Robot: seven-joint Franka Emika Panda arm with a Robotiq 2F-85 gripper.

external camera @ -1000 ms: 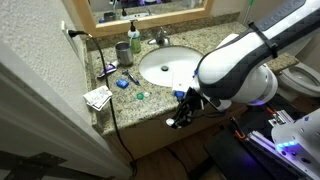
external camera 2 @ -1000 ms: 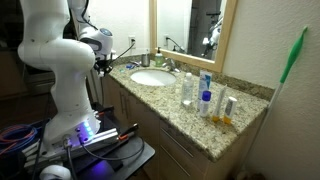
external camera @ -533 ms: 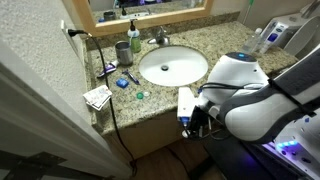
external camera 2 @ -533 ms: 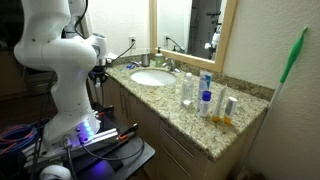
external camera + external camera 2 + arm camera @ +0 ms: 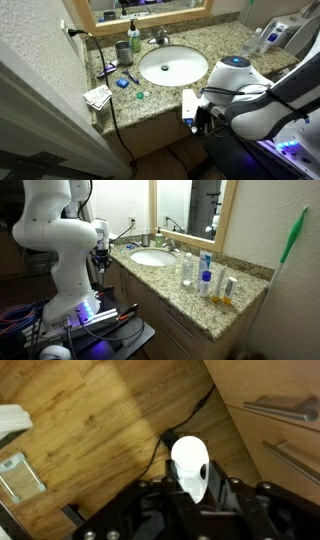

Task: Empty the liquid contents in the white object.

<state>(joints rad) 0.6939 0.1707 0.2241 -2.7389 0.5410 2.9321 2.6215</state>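
In the wrist view the white object (image 5: 190, 464) shows as a small bright white oval pinched between the two dark fingers of my gripper (image 5: 191, 488), which is shut on it. It hangs tilted over the wooden floor (image 5: 90, 420), in front of the cabinet drawers (image 5: 285, 420). In both exterior views the gripper (image 5: 191, 117) (image 5: 100, 258) sits off the counter, just below and in front of its front edge, near the sink basin (image 5: 170, 68). The object itself is too small to make out there.
On the granite counter (image 5: 215, 45) stand a silver cup (image 5: 122, 52), a small green round piece (image 5: 141, 96), blue items (image 5: 122, 83) and papers (image 5: 97, 97). A black cable (image 5: 113, 125) hangs down the cabinet side. Bottles (image 5: 205, 275) cluster at the counter's other end.
The arm has swung down and away from the counter edge, carrying the gripper lower in front of the cabinet. The gripper stayed shut on the white object.
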